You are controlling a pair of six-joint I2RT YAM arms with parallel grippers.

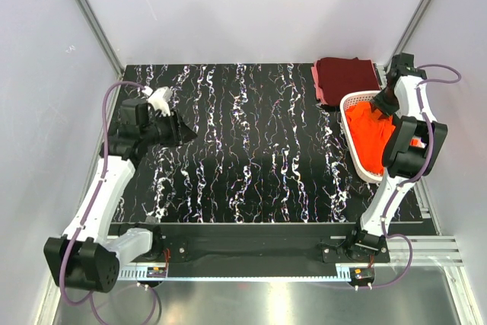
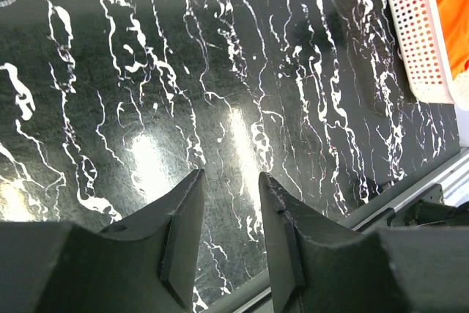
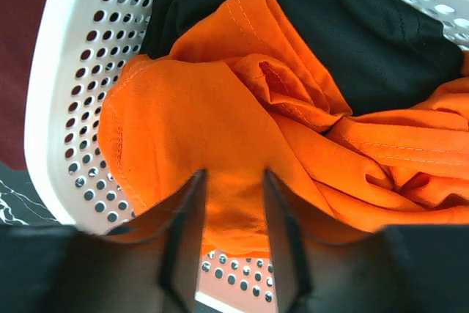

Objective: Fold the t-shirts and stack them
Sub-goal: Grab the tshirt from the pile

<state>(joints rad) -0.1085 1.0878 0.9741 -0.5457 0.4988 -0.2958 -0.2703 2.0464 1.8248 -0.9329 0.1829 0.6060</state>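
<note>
A bright orange t-shirt (image 3: pixel 198 115) lies crumpled in the white perforated basket (image 3: pixel 80 93) on top of a black t-shirt (image 3: pixel 366 34). My right gripper (image 3: pixel 233 177) reaches down into the basket (image 1: pixel 351 123). Its fingers stand apart on either side of a bunched fold of the orange cloth (image 1: pixel 369 138). A dark maroon t-shirt (image 1: pixel 346 78) lies folded on the table behind the basket. My left gripper (image 1: pixel 186 133) hovers over the left side of the table, open with nothing between its fingers (image 2: pixel 183 225).
The black marbled table (image 1: pixel 251 150) has white walls on three sides. An aluminium rail (image 1: pixel 251 253) runs along its near edge, between the arm bases. In the left wrist view the basket (image 2: pixel 418 42) shows at the upper right.
</note>
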